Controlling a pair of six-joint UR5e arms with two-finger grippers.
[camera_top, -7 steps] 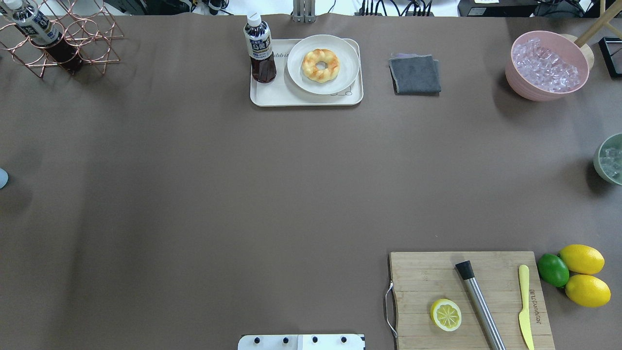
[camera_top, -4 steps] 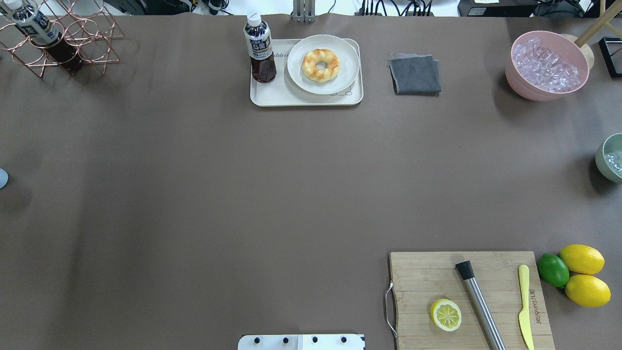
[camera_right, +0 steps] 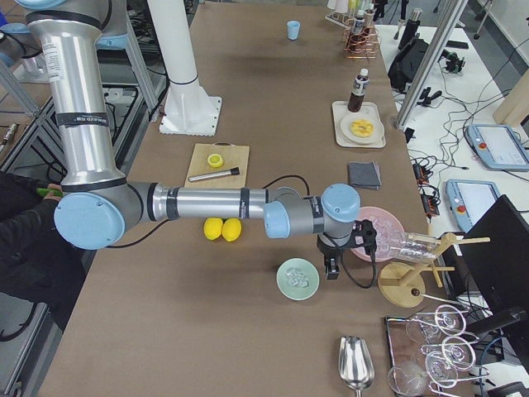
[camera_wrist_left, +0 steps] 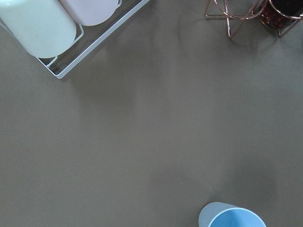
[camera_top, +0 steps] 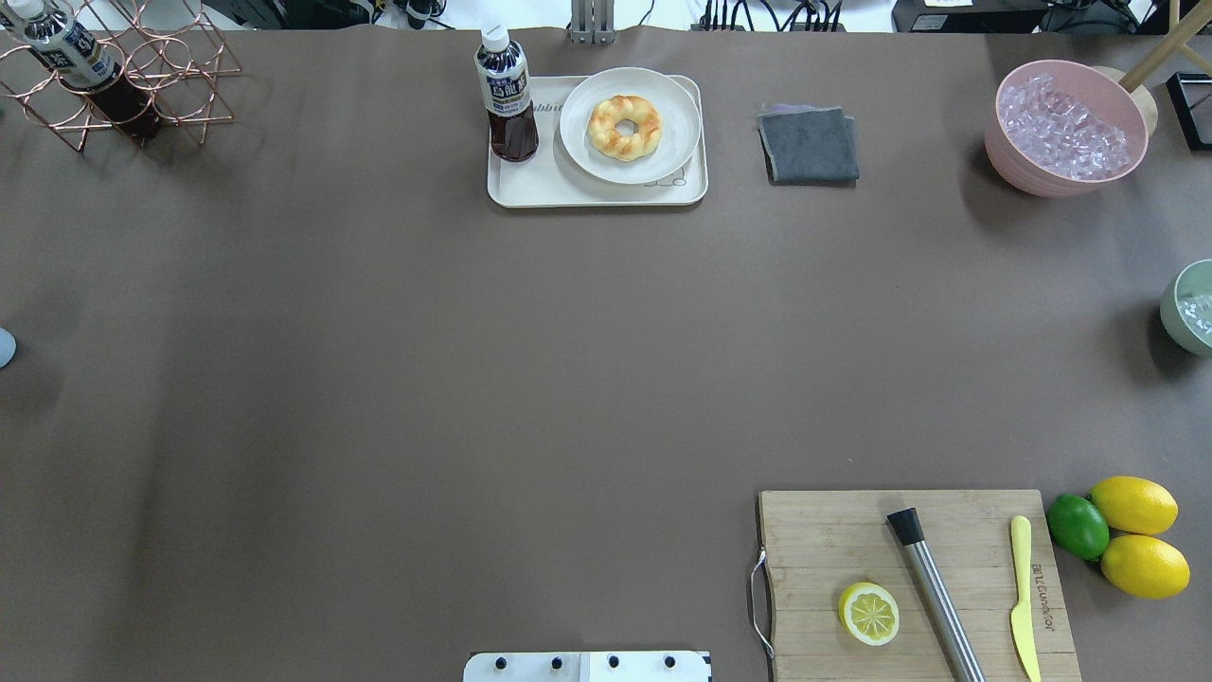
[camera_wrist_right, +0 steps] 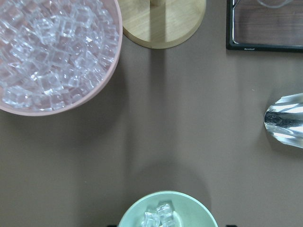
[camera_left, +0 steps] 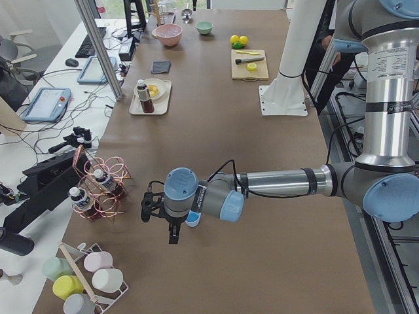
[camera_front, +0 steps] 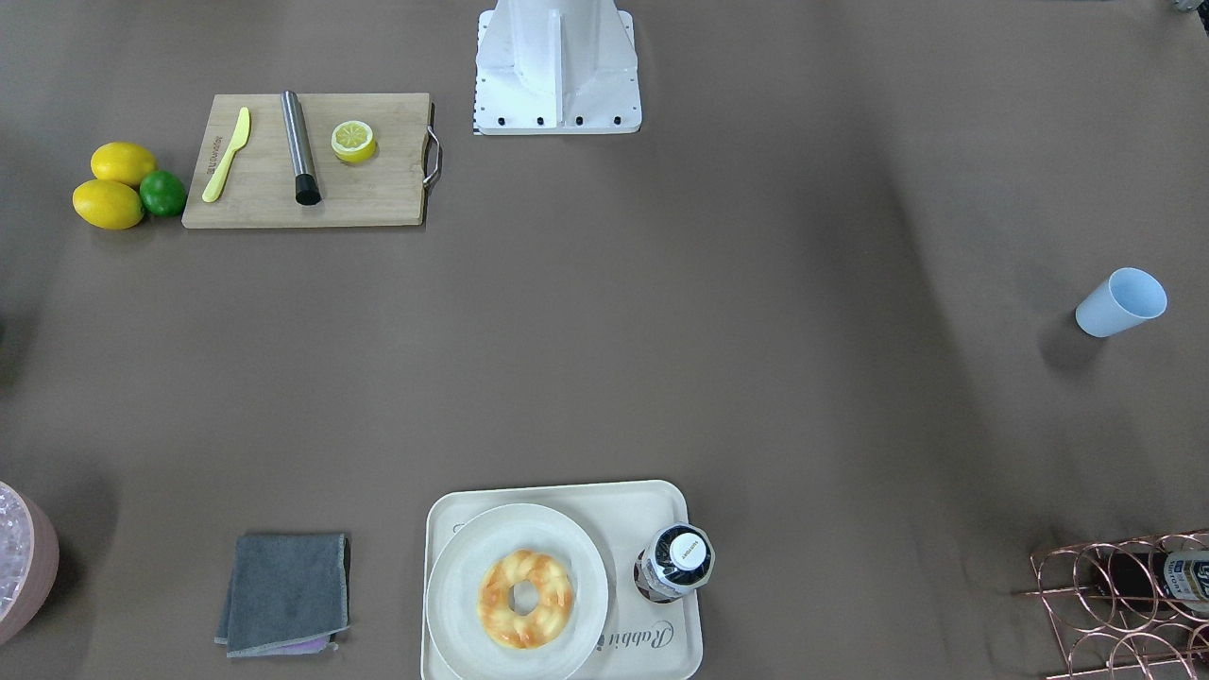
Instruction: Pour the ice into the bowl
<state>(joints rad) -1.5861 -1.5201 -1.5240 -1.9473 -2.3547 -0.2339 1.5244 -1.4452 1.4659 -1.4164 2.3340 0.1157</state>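
The pale mint-green bowl (camera_top: 1189, 309) stands at the table's right end, in front of the pink container (camera_top: 1070, 128) heaped with ice. A few clear ice cubes (camera_wrist_right: 158, 215) lie in the bowl (camera_wrist_right: 168, 210). In the exterior right view my right gripper (camera_right: 331, 266) hangs just beside the bowl (camera_right: 297, 278), between it and the pink container (camera_right: 376, 227); it is opening. In the exterior left view my left gripper (camera_left: 172, 233) hangs by the upright light blue cup (camera_left: 192, 219) at the left end; its state cannot be told.
A metal scoop (camera_wrist_right: 286, 125) and a wooden stand base (camera_wrist_right: 163, 21) lie near the bowl. The cutting board (camera_top: 914, 583) with lemon half, muddler and knife, the lemons and lime (camera_top: 1122, 535), tray (camera_top: 511, 185), grey cloth (camera_top: 810, 144) and copper rack (camera_top: 123, 80) stand around the table.
The mint-green bowl at the right edge of the overhead view shifted slightly to the right between the first and second frames. Since then only my right gripper has moved.
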